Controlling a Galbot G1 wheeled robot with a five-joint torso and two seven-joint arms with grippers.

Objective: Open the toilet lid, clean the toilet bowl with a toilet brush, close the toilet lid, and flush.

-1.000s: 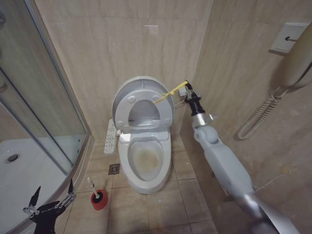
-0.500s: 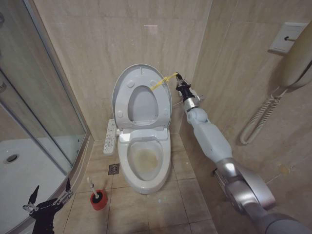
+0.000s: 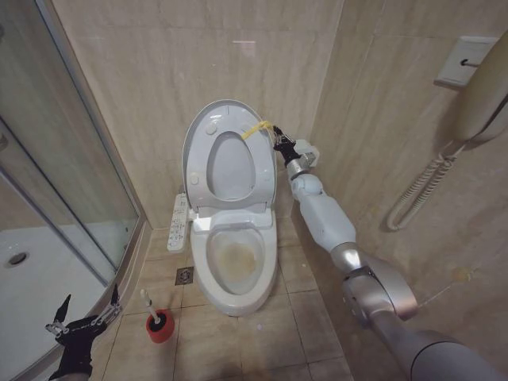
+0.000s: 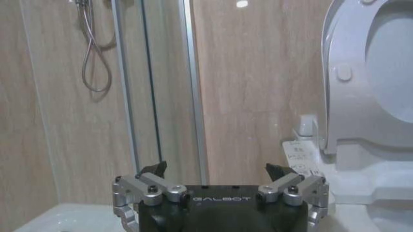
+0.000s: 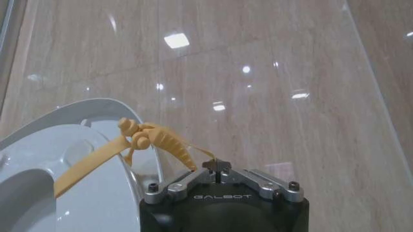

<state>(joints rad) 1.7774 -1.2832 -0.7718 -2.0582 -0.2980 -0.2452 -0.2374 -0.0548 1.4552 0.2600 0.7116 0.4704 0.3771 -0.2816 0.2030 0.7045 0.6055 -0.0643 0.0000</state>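
The toilet lid stands raised almost upright against the back wall, and the ring seat is up with it. My right gripper is at the lid's upper right edge, shut on the yellow strap. The right wrist view shows the strap pinched in that gripper beside the lid. Below, the toilet bowl is open, with brownish staining inside. The toilet brush stands in its red holder on the floor left of the bowl. My left gripper hangs open low beside it, empty.
A white button panel sits on the bowl's left side, and a floor drain lies below it. The glass shower enclosure closes off the left. A wall handset with a coiled cord hangs on the right wall.
My right gripper has drawn the yellow strap back towards the wall. The lid and seat have swung from tilted to nearly upright. The left gripper has barely moved.
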